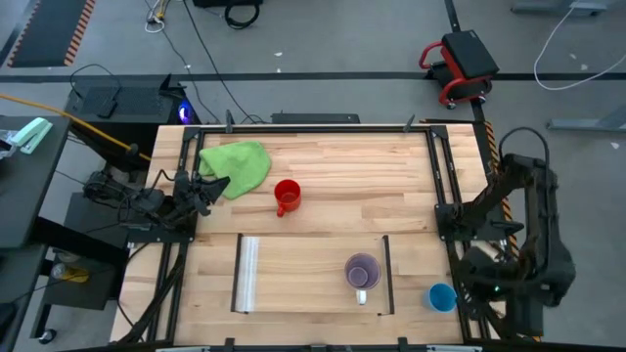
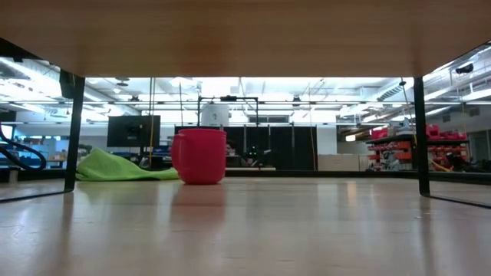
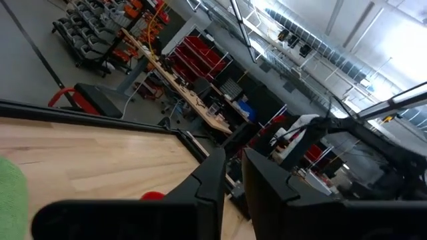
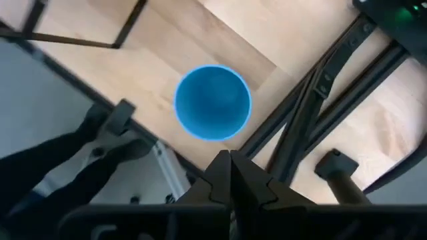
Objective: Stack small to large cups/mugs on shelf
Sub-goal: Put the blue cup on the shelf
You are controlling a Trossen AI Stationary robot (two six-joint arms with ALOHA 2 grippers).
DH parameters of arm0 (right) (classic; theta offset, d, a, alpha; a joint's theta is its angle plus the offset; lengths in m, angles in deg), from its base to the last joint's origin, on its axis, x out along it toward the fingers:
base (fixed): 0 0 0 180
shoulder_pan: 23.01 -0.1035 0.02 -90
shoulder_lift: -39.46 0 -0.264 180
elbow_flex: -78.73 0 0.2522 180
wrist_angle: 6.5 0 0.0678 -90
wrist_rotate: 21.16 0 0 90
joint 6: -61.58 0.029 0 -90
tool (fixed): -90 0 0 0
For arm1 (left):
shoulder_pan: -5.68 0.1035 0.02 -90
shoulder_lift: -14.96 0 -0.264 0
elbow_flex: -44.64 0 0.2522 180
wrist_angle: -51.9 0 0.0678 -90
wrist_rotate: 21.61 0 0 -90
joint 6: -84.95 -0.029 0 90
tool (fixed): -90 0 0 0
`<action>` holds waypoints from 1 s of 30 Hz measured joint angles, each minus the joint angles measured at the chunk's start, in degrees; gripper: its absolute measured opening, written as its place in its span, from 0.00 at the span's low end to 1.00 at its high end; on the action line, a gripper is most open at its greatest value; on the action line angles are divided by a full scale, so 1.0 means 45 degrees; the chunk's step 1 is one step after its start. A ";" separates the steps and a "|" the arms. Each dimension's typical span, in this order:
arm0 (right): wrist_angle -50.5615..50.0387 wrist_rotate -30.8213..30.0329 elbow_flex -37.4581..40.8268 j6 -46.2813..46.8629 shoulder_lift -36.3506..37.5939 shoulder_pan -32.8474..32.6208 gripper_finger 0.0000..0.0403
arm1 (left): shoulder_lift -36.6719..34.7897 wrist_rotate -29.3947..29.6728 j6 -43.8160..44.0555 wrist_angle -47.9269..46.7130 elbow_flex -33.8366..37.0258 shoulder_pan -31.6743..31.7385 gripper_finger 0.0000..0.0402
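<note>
Three cups showing from above: purple mug sitting on the shelf at lower centre, red mug mid-frame, blue cup lower right, nearest the right end effector. Seeing red mug standing upright on the worktop at table height. Showing left end effector slightly parted, empty. Hovering directly over blue cup, right end effector closed, holding nothing.

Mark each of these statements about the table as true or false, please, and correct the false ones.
1. The purple mug stands on the shelf. True.
2. The red mug lies on the green cloth. False: it stands upright on bare wood beside the cloth.
3. The blue cup is off the shelf. True.
4. The right gripper holds the blue cup. False: its fingers are shut and empty.
</note>
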 joint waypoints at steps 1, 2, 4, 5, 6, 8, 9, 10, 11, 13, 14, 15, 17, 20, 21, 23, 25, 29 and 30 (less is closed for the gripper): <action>0.0051 0.0005 0.0000 -0.0004 -0.0274 0.0074 0.02 | -0.0001 0.0003 0.0002 -0.0002 0.0000 0.0000 0.14; 0.0146 0.0005 0.0000 -0.0005 -0.0531 0.0182 0.02 | -0.0001 0.0002 0.0000 -0.0004 0.0000 0.0000 0.14; 0.0125 0.0003 0.0000 -0.0001 -0.0990 0.0409 0.02 | 0.0002 0.0000 -0.0003 -0.0054 0.0000 0.0000 0.15; 0.0123 0.0000 0.0000 0.0000 -0.1196 0.0549 0.03 | 0.0000 0.0002 -0.0012 -0.0085 0.0000 0.0000 0.15; 0.0221 0.0000 0.0000 -0.0007 -0.1409 0.0732 0.03 | 0.0002 0.0000 -0.0012 -0.0109 0.0000 0.0000 0.16; 0.0600 -0.0003 0.0005 -0.0143 -0.1801 0.1111 0.03 | 0.0002 -0.0052 -0.0004 -0.0268 0.0000 0.0000 0.16; 0.0880 -0.0071 0.0005 -0.0395 -0.1973 0.1286 0.03 | 0.0003 -0.0141 -0.0004 -0.0351 0.0000 0.0000 0.16; 0.1105 -0.0178 0.0005 -0.0594 -0.2124 0.1459 0.03 | 0.0003 -0.0241 -0.0003 -0.0397 0.0000 0.0000 0.16; 0.1181 -0.0232 0.0005 -0.0745 -0.2253 0.1606 0.03 | 0.0000 -0.0336 -0.0005 -0.0459 0.0000 0.0000 0.16; 0.1122 -0.0287 0.0008 -0.0905 -0.2491 0.1773 0.03 | -0.0002 -0.0556 0.0002 -0.0704 0.0000 0.0000 0.16; 0.1151 -0.0244 0.0010 -0.1017 -0.2529 0.1795 0.03 | 0.0001 -0.0699 0.0012 -0.0788 0.0000 0.0000 0.17; 0.1169 -0.0137 0.0010 -0.1078 -0.2520 0.1823 0.03 | 0.0001 -0.0872 0.0033 -0.0812 0.0000 0.0000 0.17; 0.1078 -0.0125 0.0010 -0.1104 -0.2400 0.1826 0.03 | -0.0002 -0.1174 0.0140 -0.0916 0.0000 0.0000 0.16; 0.0961 -0.0150 0.0010 -0.0907 -0.2172 0.1830 0.02 | -0.0002 -0.1268 0.0226 -0.0959 0.0000 0.0000 0.16; 0.0897 -0.0147 0.0010 -0.0526 -0.2151 0.1795 0.02 | -0.0002 -0.1268 0.0226 -0.0986 0.0000 0.0000 0.15; 0.0993 -0.0175 0.0010 0.0230 -0.2156 0.1532 0.01 | 0.0003 -0.1268 0.0226 -0.1072 0.0000 0.0000 0.15; 0.1146 -0.0021 0.0010 0.0581 -0.2211 0.1133 0.01 | -0.0002 -0.1263 0.0239 -0.1141 0.0000 0.0000 0.15; 0.1215 0.1106 0.0010 0.0651 -0.2597 0.0695 0.03 | -0.0002 -0.1258 0.0323 -0.1209 0.0000 0.0000 0.16; 0.1172 0.1128 0.0010 0.0640 -0.2662 0.0695 0.04 | -0.0001 -0.1262 0.0323 -0.1235 0.0000 0.0000 0.16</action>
